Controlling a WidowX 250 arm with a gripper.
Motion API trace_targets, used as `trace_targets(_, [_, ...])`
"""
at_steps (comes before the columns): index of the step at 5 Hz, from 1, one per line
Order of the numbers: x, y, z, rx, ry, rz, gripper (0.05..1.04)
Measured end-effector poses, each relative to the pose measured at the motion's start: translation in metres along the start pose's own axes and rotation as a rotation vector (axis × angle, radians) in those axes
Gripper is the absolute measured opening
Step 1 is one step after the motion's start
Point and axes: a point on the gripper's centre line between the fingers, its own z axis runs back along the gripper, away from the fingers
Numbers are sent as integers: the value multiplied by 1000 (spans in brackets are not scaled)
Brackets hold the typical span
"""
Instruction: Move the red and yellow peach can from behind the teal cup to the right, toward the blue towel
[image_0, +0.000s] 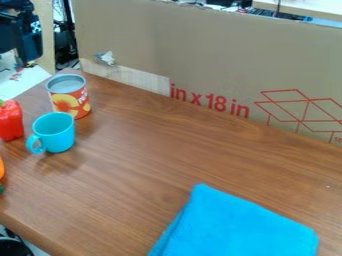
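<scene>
At the upper left corner, the black gripper (24, 42) hangs beyond the tabletop's far left end, apart from everything on the table. Nearest to it is an upright can (69, 97) with a red and yellow fruit label. A turquoise cup (55, 131) stands upright just in front of the can, its handle toward the lower left. Beside the cup, a red pepper (10, 120) is cut by the left edge. An orange item (1, 169) barely enters the view below that. Toward the bottom right lies a folded blue cloth (235, 225).
A tall cardboard panel (200, 55) with red print runs along the back of the brown wooden table (153, 155). The table's front left edge slants down toward the bottom, with a dark round object (13, 247) beneath it.
</scene>
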Motion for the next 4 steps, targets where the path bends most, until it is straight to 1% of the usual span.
trace_targets(1, [0,0,-10,-25,25,2,1003])
trace_targets(2, [18,12,-3,-104,-40,-6,1003])
trace_targets(3, [34,41,1,-89,-68,39,1003])
trace_targets(4, [57,69,-7,-78,-74,77,1003])
